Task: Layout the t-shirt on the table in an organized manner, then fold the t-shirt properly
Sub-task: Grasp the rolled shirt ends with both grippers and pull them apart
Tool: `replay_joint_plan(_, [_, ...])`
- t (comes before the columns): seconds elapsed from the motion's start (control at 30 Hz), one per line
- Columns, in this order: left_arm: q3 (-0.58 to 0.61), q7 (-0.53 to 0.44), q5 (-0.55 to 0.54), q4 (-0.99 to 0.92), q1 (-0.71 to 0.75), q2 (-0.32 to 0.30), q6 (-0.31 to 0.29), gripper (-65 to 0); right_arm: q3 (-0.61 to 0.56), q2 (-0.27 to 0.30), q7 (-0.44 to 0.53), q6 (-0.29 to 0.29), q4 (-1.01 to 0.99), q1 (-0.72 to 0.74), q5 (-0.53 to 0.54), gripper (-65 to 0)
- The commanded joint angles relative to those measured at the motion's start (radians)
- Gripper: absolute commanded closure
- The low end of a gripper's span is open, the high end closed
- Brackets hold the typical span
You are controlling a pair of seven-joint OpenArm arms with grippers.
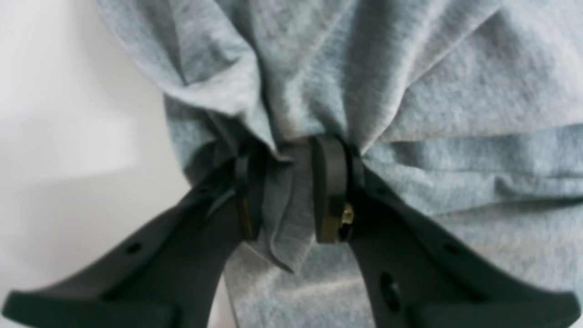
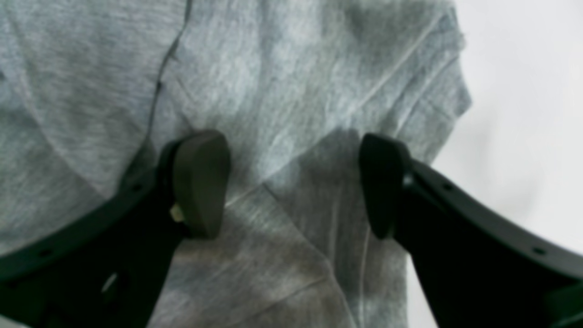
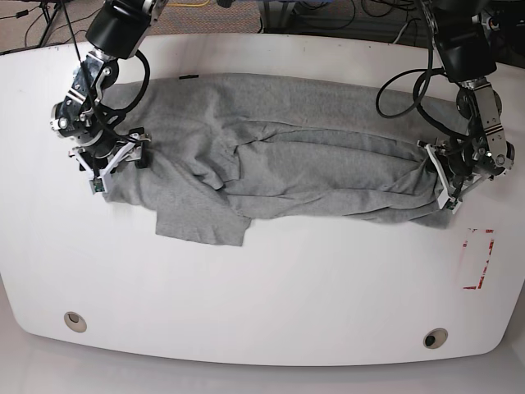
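Now | left fingers (image 1: 291, 191) pinching t-shirt (image 3: 312, 164) edge | right fingers (image 2: 294, 184) spread over its cloth

Cables (image 3: 61, 10) on brownish floor (image 3: 25, 33) at far left; more dark cables (image 3: 344, 12) far centre-right.

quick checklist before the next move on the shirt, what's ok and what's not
1. Left gripper pinching a bunched fold of the t-shirt: ok.
2. Right gripper has cloth: not ok, fingers spread, nothing pinched.
3. T-shirt laid flat: not ok, creased and bunched.
4. T-shirt fully on the table: ok.
5. Lettering side up or down: cannot tell.
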Motion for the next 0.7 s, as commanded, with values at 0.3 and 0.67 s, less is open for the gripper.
replay_joint_plan(0.3, [0.009,0.071,0.006,-0.014,-0.006,0.009,-0.008,-16.8,0.0,0.039,-0.139,-0.015,0.064,0.028,-0.064,-42.8])
replay_joint_plan(0.67, [0.006,0.111,0.003,0.092,-0.006,0.006,-0.008,-16.9,-0.006,-0.011,-0.278,-0.015,0.27,0.086,-0.07,-43.0])
